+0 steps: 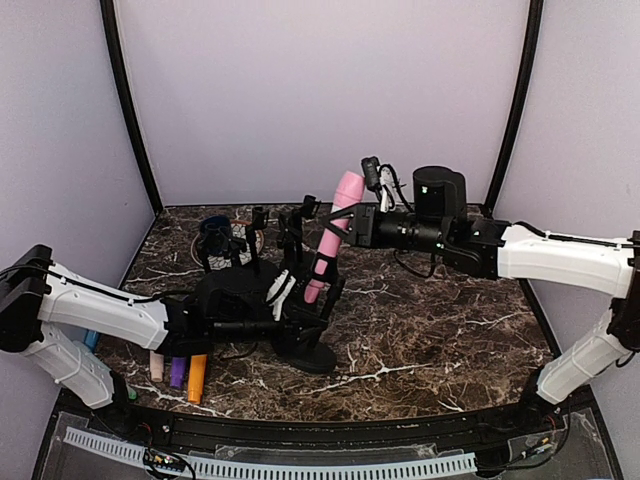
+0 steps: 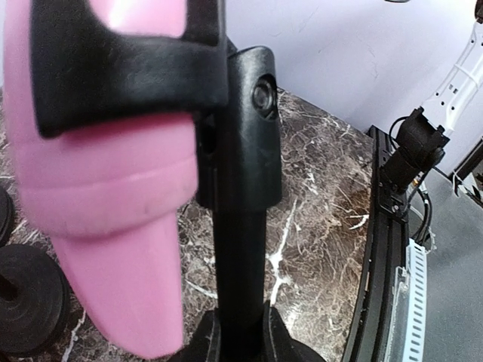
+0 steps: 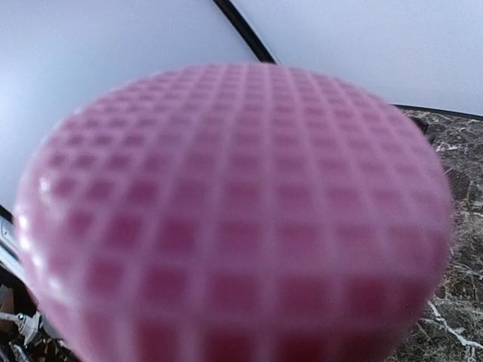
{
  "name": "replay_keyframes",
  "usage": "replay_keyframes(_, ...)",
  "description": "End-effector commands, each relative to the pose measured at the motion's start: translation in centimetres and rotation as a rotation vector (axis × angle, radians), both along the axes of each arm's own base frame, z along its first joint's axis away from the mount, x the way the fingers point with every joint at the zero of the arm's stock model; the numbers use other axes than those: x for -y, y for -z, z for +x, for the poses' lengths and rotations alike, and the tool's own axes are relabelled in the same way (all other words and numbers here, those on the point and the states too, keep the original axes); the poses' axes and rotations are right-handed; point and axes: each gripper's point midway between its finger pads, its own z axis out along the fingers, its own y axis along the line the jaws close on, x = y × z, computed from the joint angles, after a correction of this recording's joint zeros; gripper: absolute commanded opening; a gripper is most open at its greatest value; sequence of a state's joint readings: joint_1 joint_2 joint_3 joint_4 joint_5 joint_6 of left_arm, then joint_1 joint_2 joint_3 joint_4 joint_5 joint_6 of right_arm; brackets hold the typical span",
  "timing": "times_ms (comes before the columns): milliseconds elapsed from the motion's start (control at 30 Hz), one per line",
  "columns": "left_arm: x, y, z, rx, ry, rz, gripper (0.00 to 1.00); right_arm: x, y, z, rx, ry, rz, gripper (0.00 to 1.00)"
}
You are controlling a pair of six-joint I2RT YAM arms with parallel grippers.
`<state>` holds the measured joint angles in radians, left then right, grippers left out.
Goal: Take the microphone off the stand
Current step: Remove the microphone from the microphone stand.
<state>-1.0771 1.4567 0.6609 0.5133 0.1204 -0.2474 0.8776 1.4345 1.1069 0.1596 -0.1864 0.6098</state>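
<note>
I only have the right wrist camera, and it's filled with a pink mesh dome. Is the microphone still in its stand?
Observer: Yes. The top view shows the pink plastic microphone sitting tilted in the black clip of the black microphone stand.
Operator: Where are my right fingers on it?
Observer: The right gripper appears closed on the body just below the head, above the clip.
Operator: And the left arm?
Observer: The left gripper straddles the stand's post low down, a finger on each side, seemingly clamped.
</note>
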Motion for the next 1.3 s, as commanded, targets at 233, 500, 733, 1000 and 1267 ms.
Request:
replay_keyframes(233, 0.5, -1.8, -3.9, -0.028, 0.203, -0.073, 0.00, 1.5, -9.0, -3.4, 0.253, -0.210, 0.219, 0.17)
replay_keyframes(500, -0.9, -0.1, -0.2, -0.008, -0.022, 0.017, 0.00, 2.2, -7.0, 0.1, 0.127, 0.016, 0.171, 0.15)
replay_keyframes(733, -2.2, 1.3, 1.9, 0.004, -0.153, 0.102, 0.00, 1.9, -5.6, 1.7, 0.071, 0.207, 0.024, 0.17)
replay_keyframes(1000, -2.4, 2.6, 1.7, -0.020, -0.157, 0.134, 0.00, 3.1, -4.9, 2.7, 0.036, 0.338, -0.005, 0.18)
replay_keyframes(1267, -1.8, 2.0, -0.2, -0.022, -0.046, 0.071, 0.00, 0.7, -7.8, 0.5, 0.136, 0.095, 0.071, 0.18)
